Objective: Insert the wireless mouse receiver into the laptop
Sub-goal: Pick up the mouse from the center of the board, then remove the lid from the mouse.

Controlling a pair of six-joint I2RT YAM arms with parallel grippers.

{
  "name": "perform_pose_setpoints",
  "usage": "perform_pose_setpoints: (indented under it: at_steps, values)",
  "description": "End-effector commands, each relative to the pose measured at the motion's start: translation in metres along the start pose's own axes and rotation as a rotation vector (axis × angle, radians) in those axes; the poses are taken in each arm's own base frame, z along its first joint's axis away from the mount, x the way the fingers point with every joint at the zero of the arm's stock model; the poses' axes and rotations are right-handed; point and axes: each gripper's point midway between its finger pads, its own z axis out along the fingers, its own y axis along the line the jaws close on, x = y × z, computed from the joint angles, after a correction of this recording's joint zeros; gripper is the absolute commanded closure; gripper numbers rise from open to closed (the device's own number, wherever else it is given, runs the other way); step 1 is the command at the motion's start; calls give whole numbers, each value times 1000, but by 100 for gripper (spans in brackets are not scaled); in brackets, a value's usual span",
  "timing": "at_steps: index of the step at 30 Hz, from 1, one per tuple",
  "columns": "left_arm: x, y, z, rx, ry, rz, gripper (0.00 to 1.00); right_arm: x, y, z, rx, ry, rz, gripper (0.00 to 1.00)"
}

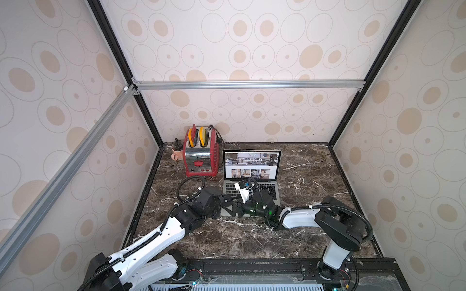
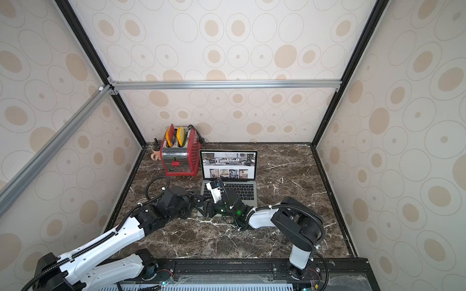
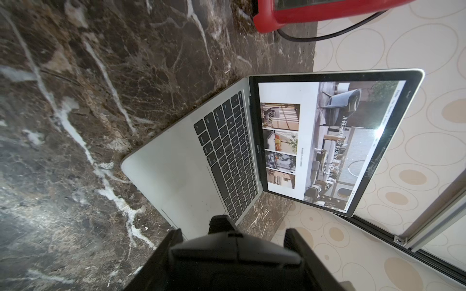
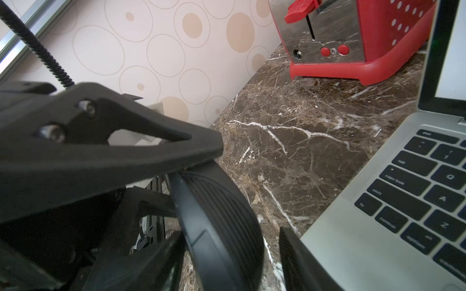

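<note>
Marble tabletop (image 1: 315, 176): laptop (image 1: 252, 173) open mid-table, screen lit, red toaster (image 1: 200, 156) just behind-left. L gripper (image 3: 233, 231) clamped on black mouse (image 3: 234, 252) by laptop's front-left corner. R gripper (image 4: 230, 231) jaws apart, straddling same mouse, gap on one side.

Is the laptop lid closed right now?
No: in the left wrist view the laptop stands open, its screen lit with a white page of interior photos.

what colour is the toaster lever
Red; the toaster lever shows best in the right wrist view.
</note>
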Motion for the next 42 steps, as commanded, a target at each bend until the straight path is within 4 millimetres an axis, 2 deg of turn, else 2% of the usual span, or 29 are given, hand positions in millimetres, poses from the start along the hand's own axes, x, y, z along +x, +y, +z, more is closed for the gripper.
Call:
perform_pose_setpoints:
  at_steps: [1, 7, 14, 16, 20, 23, 30, 36, 42]
  values:
    - [-4, -3, -8, 22, -19, -7, 100, -8, 4, 2, -17, -28, -9, 41]
    - [-10, 0, -11, 19, -43, -4, 100, -9, 9, 7, -51, -17, -17, 52]
    - [-8, -1, -8, 16, -41, -2, 100, -11, 13, 7, -67, -15, -29, 54]
    - [-8, -2, -8, 18, -43, -1, 100, -11, 13, 7, -67, -16, -31, 51]
    - [-6, -2, -6, 13, -38, -2, 100, -13, 17, 9, -85, -4, -39, 34]
    - [-3, -4, -4, 23, -21, 1, 100, -13, 18, 11, -88, 1, -40, 31]
    - [-7, -5, -8, 33, -39, 3, 100, -10, 15, 12, -89, 3, -29, 41]
    - [-11, -5, -11, 41, -53, 4, 100, -6, 15, 12, -93, 8, -24, 45]
    - [-10, -6, -10, 44, -47, 12, 100, -5, 11, 12, -80, 4, -20, 54]
